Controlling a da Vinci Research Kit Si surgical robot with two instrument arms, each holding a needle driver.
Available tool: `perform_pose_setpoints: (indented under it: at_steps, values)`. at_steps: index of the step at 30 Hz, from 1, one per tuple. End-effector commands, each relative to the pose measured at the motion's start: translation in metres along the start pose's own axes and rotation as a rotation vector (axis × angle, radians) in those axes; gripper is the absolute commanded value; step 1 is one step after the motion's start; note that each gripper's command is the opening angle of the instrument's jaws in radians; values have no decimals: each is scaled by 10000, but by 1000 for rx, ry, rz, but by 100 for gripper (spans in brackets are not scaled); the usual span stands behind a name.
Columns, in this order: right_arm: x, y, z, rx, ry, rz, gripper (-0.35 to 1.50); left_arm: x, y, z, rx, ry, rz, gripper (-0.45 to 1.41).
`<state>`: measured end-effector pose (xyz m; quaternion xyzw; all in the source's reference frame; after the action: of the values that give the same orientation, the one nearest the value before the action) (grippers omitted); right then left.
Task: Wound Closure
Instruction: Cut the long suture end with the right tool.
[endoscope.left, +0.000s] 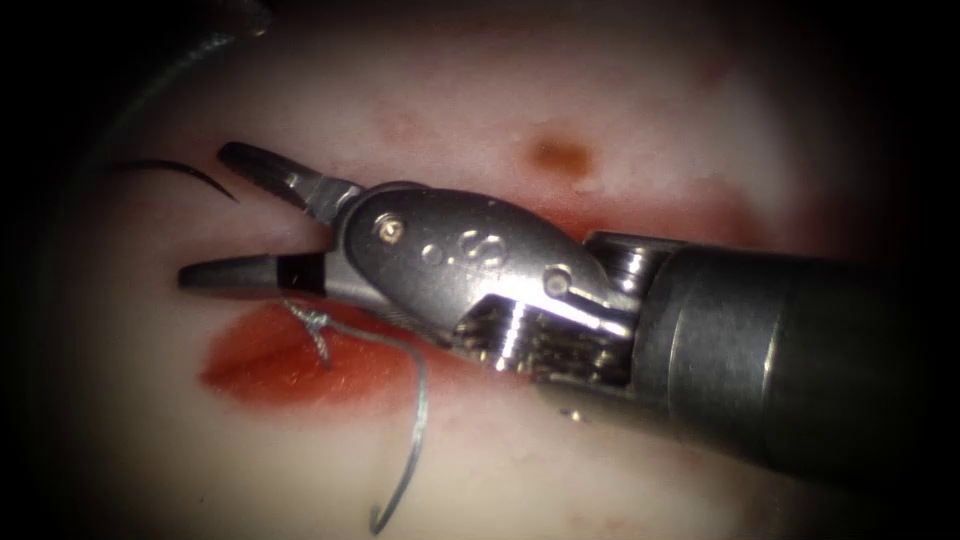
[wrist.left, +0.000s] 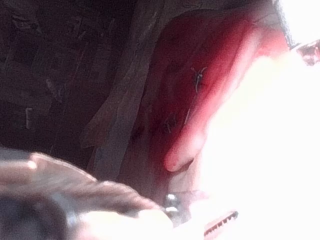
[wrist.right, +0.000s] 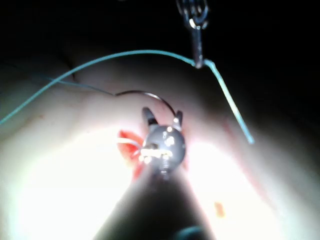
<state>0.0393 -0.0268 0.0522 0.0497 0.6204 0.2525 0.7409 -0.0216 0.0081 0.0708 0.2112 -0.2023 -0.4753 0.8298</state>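
The right arm's grey steel tool reached in over the pale tissue, its two jaws spread wide and holding nothing. Just below them a knotted grey thread trailed from the red cut. Farther off, the left tool pinched the thread; a thin dark curved needle lay left of the jaws on the tissue

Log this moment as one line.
left tool holds thread; right tool open, empty; needle free near it, tissue entry unclear
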Motion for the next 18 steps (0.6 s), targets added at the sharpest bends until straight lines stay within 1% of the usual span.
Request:
perform_pose_setpoints:
  at_steps: [1, 3, 5, 6, 10, 11, 12, 14, 16, 17, 18]
  values:
    - [13, 1, 7, -17, 6, 6, 123, -8, 5, -6, -4, 8, 7, -45]
    - [16, 3, 0, -20, 6, 11, 125, 1, 14, -4, 1, 52, 2, -45]
    - [18, 7, -13, -16, 6, 15, 123, 10, 22, -2, 6, 82, -1, -45]
    - [20, 11, -26, -26, 6, 19, 121, 20, 31, 3, 13, 138, -12, -45]
    - [22, 19, -64, -27, 7, 27, 111, 38, 49, 17, 7, 212, -38, -45]
    - [22, 20, -72, -29, 7, 28, 111, 42, 53, 21, -1, 226, -45, -45]
    - [22, 23, -91, -29, 7, 32, 108, 52, 62, 31, -22, 261, -51, -45]
    - [23, 26, -108, -36, 6, 36, 108, 59, 69, 40, -31, 293, -62, -45]
    - [26, 32, -127, -51, 4, 44, 104, 64, 74, 45, -31, 297, -56, -45]
    - [29, 37, -143, -65, 1, 52, 99, 69, 76, 49, -32, 304, -40, -10]
    - [30, 40, -148, -75, -1, 55, 99, 70, 76, 50, -27, 307, -36, 17]
